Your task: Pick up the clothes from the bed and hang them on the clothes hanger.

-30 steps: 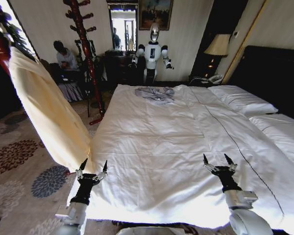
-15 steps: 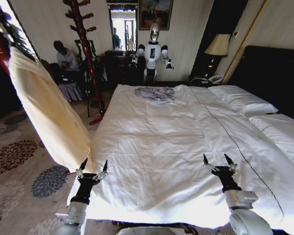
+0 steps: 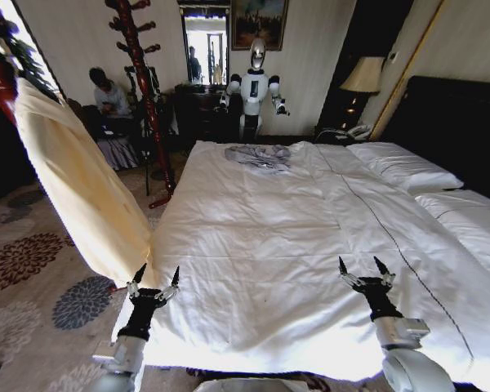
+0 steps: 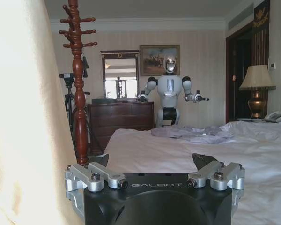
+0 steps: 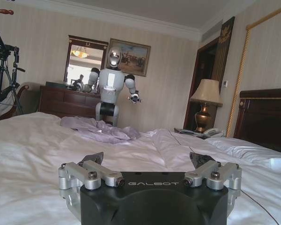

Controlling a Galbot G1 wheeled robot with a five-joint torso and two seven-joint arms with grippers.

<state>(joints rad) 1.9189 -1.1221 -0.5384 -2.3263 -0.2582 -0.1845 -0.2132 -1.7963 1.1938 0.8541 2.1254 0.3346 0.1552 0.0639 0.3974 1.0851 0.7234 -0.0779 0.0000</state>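
While both arms sit low at the near edge of the bed [image 3: 310, 245], the clothes [image 3: 77, 184], a pale cream garment, hang at the robot's left, off the mattress. The garment drapes from high up at the left edge of the head view and slants down to the bed's near left corner. What holds its top is cut off from view, so I cannot tell whether it is on a hanger.

The left gripper [image 3: 155, 279] points forward just beside the garment's lower edge, its fingers spread apart with nothing between them. In the left wrist view the cream cloth [image 4: 23, 112] fills the side next to that gripper [image 4: 152, 161], close to one finger; whether they touch is unclear.

The right gripper [image 3: 364, 271] hovers over the white duvet near the bed's closer long side, fingers also spread and empty. The right wrist view shows it [image 5: 147, 160] above the white sheet.

A smaller grey garment [image 3: 259, 156] lies crumpled at the far end of the bed. Beyond it stands a white humanoid robot [image 3: 255, 82] before a dark dresser. A tall wooden coat stand [image 3: 143, 90] rises from the floor left of the bed. White pillows [image 3: 404, 167] lie against the dark headboard [image 3: 457, 122] on the right.
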